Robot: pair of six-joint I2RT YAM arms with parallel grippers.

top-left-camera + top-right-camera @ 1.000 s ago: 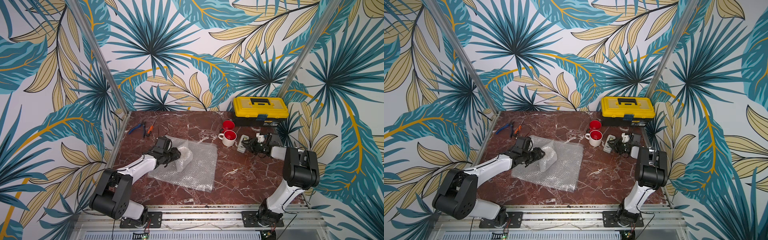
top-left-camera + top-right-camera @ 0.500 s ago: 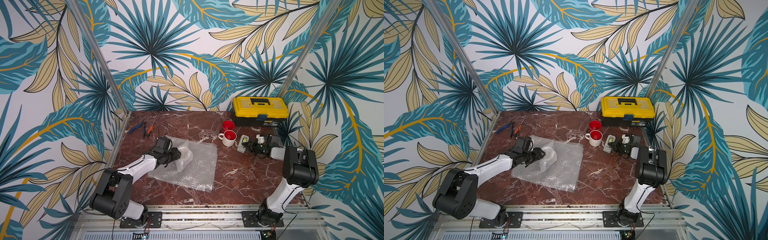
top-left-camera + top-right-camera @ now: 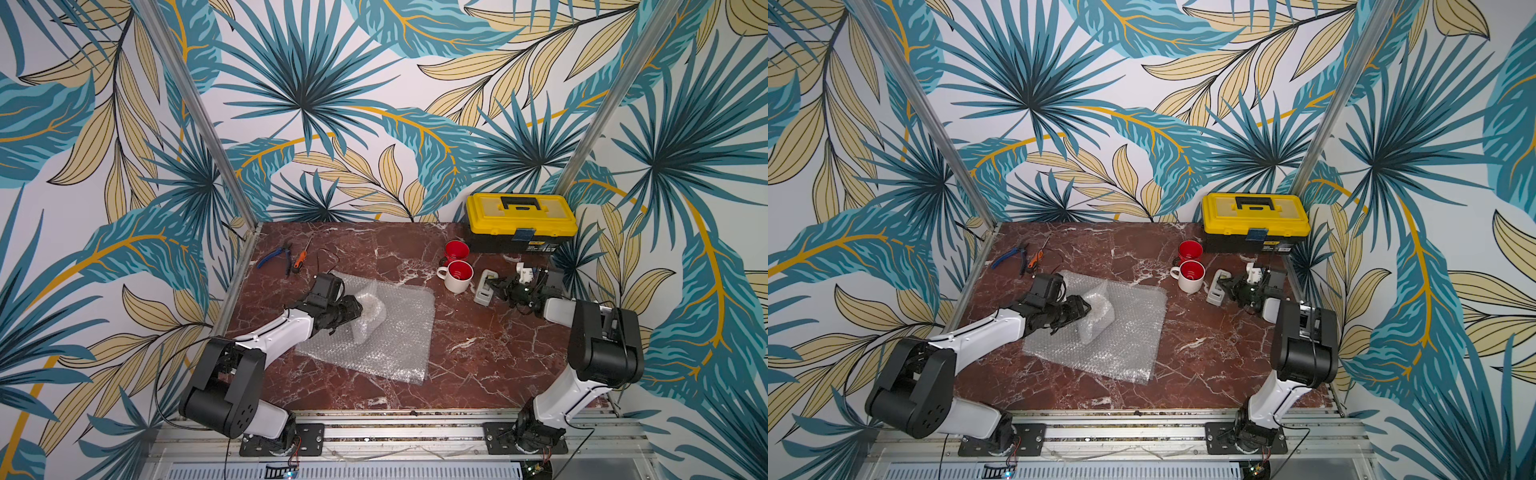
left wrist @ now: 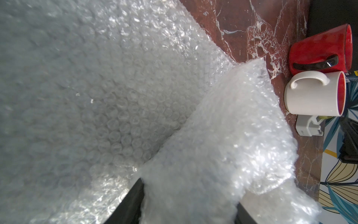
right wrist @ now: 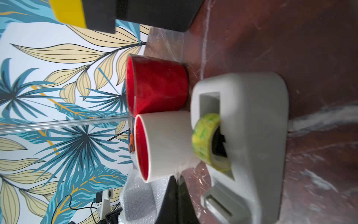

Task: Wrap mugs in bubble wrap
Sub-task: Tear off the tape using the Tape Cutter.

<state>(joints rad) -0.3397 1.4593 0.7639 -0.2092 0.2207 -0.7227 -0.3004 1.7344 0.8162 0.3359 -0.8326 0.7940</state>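
A bubble wrap [image 3: 395, 340] sheet lies flat on the marble table, seen in both top views. On its left part my left gripper [image 3: 360, 309] is part open around a rolled bundle of bubble wrap [image 4: 222, 145]; what is inside is hidden. The red mug [image 3: 456, 250] and the white mug with red inside [image 3: 457, 277] stand upright, touching, at the back right. Beside them my right gripper [image 5: 178, 177] is shut on a clear strand of tape drawn from the grey tape dispenser [image 5: 251, 135]. No lavender mug shows.
A yellow and black toolbox [image 3: 519, 224] stands at the back right, behind the mugs. Blue pliers [image 3: 272, 257] and an orange screwdriver [image 3: 300, 259] lie at the back left. A green tape roll [image 5: 205, 139] sits in the dispenser.
My right gripper's jaws have closed at the tape dispenser. The left arm and the wrapped bundle have stayed where they were.
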